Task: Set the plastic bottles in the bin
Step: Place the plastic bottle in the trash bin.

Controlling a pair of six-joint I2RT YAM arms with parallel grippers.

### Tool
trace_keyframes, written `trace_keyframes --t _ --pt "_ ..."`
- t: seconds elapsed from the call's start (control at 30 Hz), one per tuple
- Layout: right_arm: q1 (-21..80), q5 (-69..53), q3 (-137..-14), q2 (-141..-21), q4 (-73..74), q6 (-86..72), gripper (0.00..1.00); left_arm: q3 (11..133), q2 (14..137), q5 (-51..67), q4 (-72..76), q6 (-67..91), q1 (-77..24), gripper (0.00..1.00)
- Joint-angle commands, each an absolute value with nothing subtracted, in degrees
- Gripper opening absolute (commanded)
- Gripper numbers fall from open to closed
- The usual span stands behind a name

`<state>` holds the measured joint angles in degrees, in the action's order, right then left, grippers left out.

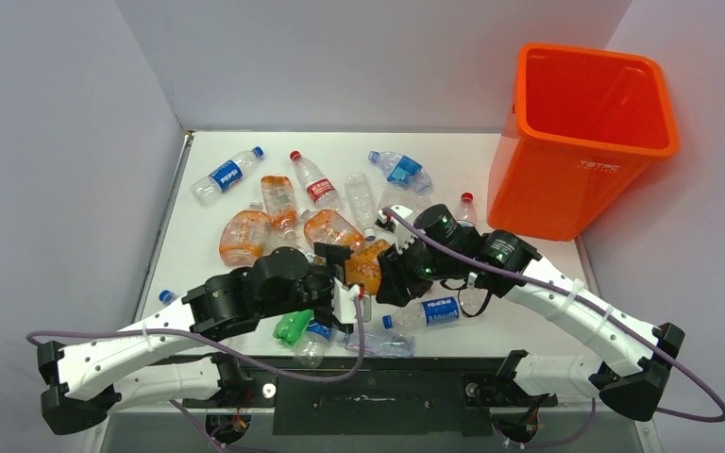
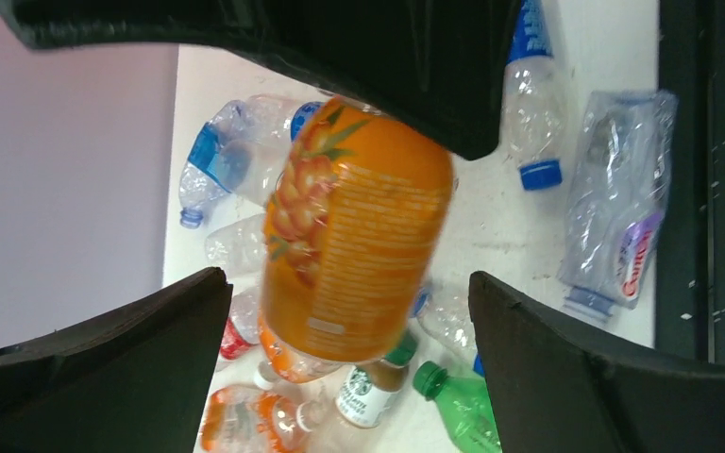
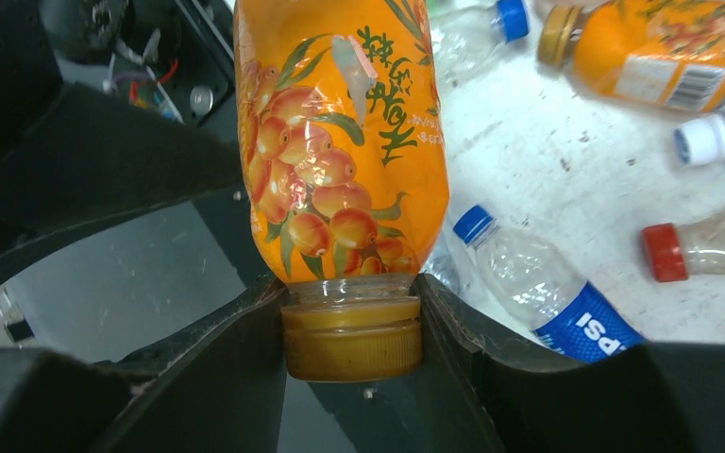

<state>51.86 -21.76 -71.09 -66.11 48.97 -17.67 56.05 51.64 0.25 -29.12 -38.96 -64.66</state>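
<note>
An orange bottle with a fruit label hangs above the middle of the table. My right gripper is shut on its amber cap, and the bottle's body points away from the wrist. My left gripper is open, with the same bottle between its wide-apart fingers and touching neither. In the top view the left gripper and the right gripper meet at this bottle. The orange bin stands at the far right. Several other plastic bottles lie on the table.
A Pepsi bottle, a red-label bottle, a blue crushed bottle and orange-tinted bottles lie at the back. A green bottle and another Pepsi bottle lie near the front edge. Grey walls enclose the table.
</note>
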Motion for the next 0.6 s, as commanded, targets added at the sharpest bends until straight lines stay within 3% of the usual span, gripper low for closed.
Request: trace_keyframes --t 0.0,0.13,0.27,0.47,0.53,0.57 --pt "54.28 -23.58 -75.17 -66.59 51.01 -16.07 0.05 60.61 52.93 -5.81 -28.89 -47.87 -66.0 0.96" --pt "55.77 -22.77 -75.66 -66.6 50.94 -16.34 0.05 60.57 54.27 -6.27 -28.29 -49.28 -66.01 1.0" --pt "56.04 -22.24 -75.83 -66.27 50.44 -16.65 0.05 60.28 55.51 -5.77 -29.34 -49.11 -66.01 0.86" --pt "56.16 -22.45 -77.19 -66.42 49.44 -16.83 0.05 59.59 56.23 -2.52 -29.19 -47.49 -66.18 0.87" --pt "56.27 -22.8 -77.42 -66.62 49.16 -16.8 0.05 59.39 56.46 -2.4 -28.73 -47.17 -66.27 0.79" --pt "56.44 -22.92 -77.47 -66.7 48.99 -16.87 0.05 59.32 56.57 -2.46 -28.39 -47.01 -66.27 0.69"
